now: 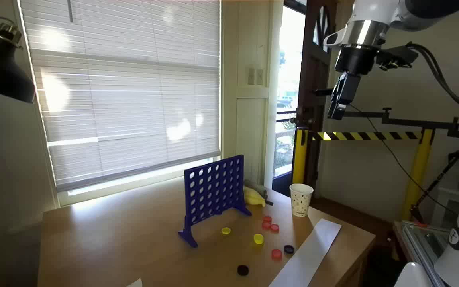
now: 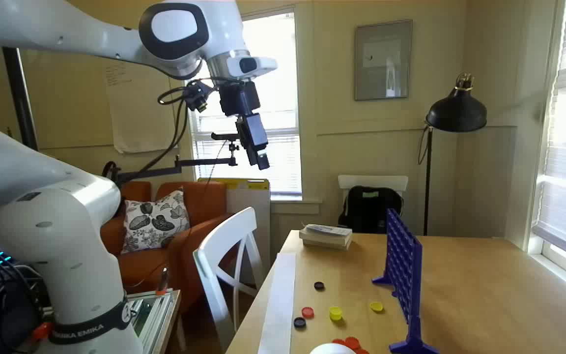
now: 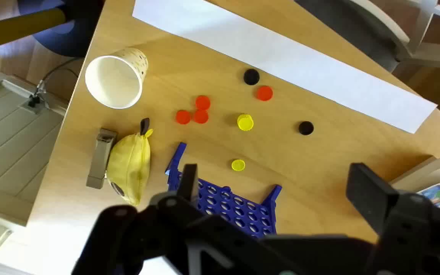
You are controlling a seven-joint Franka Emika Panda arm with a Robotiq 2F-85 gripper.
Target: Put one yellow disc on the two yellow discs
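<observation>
One yellow disc (image 3: pixel 238 165) lies flat on the table, close to the blue grid's feet. It also shows in both exterior views (image 1: pixel 226 230) (image 2: pixel 376 307). The two yellow discs (image 3: pixel 245 122) are stacked a short way off, farther from the grid. The stack looks taller than the single disc in both exterior views (image 1: pixel 258 238) (image 2: pixel 335 313). My gripper (image 3: pixel 277 187) is open and empty, with its fingers wide apart. It hangs high above the table, away from all the discs, in both exterior views (image 1: pixel 335 113) (image 2: pixel 261 163).
A blue grid (image 1: pixel 213 189) stands upright beside the single disc. Red discs (image 3: pixel 201 116) and black discs (image 3: pixel 306 128) lie around the stack. A paper cup (image 1: pixel 301 201), a yellow banana-like pouch (image 3: pixel 130 168), a white paper strip (image 3: pixel 281 57) and books (image 2: pixel 325 238) are on the table.
</observation>
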